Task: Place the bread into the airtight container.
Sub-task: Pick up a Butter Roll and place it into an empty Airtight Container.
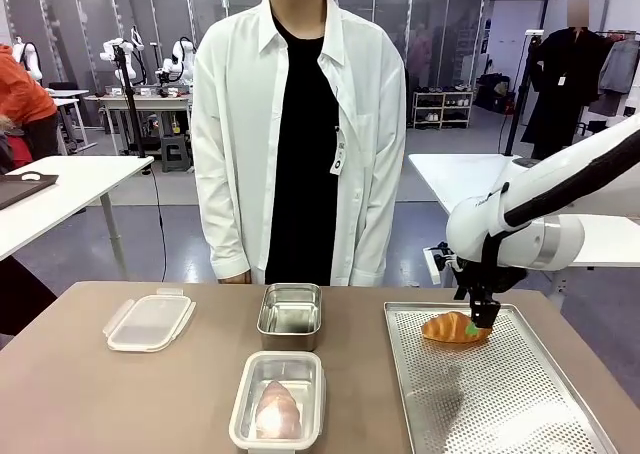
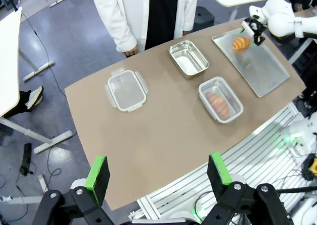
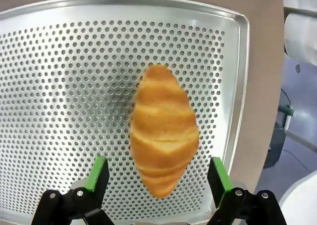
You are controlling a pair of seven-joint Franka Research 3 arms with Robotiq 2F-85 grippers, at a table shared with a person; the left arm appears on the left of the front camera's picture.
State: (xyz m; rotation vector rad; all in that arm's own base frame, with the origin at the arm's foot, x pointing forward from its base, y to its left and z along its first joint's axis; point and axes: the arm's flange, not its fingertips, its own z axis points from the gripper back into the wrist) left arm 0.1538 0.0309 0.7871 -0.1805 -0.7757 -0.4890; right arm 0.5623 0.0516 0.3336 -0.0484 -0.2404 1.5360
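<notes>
Front view: the right gripper (image 1: 483,314) is hovering wide open, directly over the croissant (image 1: 452,328) on the perforated tray (image 1: 500,404).

Left wrist view: the left gripper (image 2: 157,173) is hanging open, high above the counter (image 2: 148,136).

Right wrist view: the croissant is lying just ahead, between the green pads (image 3: 99,173). The pickup seems under way, and the next move calls for lowering and closing across the croissant's width.

Bright, even overhead light. Glare streaks the tray (image 3: 64,61) ahead of the right gripper (image 3: 157,168); faint shadow beneath the croissant (image 3: 163,131). Wrist views bow at edges. Focus sharp throughout.
</notes>
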